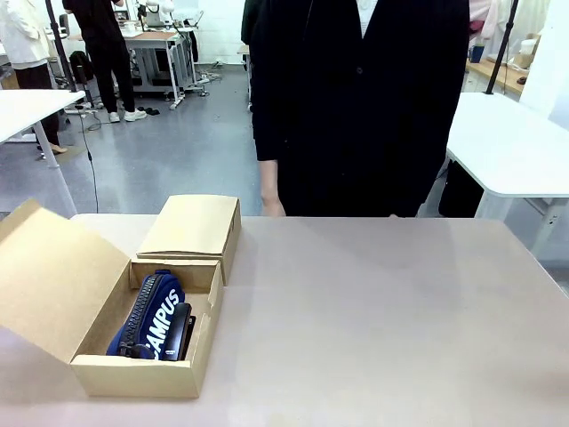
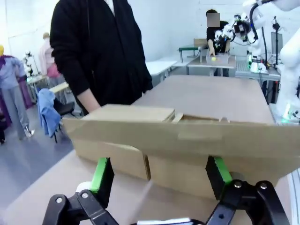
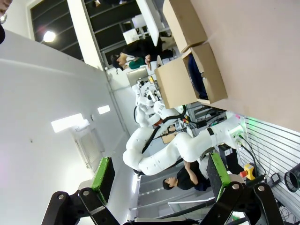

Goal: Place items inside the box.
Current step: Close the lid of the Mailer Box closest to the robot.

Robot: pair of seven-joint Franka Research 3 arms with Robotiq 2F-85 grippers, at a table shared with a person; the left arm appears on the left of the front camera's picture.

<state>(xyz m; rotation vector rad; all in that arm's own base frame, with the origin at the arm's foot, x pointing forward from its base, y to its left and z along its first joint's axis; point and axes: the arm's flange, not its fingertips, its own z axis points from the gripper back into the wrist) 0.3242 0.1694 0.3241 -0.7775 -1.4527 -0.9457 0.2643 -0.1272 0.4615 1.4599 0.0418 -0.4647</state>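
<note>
An open cardboard box (image 1: 142, 374) sits at the table's near left corner, its big flap (image 1: 53, 276) folded out to the left. Inside lie a navy blue pouch lettered "CAMPUS" (image 1: 151, 320) and a black stapler (image 1: 183, 329) on its right side. My left gripper (image 2: 159, 180) is open just outside the box's wall (image 2: 187, 140), nothing between its green pads (image 2: 102, 176). My right gripper (image 3: 159, 180) is open and empty too, far from the box (image 3: 180, 84), where the navy pouch (image 3: 196, 77) shows through the opening.
A person in black stands at the table's far edge, one hand (image 1: 271, 206) hanging near it. A closed cardboard part (image 1: 191, 227) lies behind the box. The tan tabletop (image 1: 382, 320) is bare to the right. White tables stand behind.
</note>
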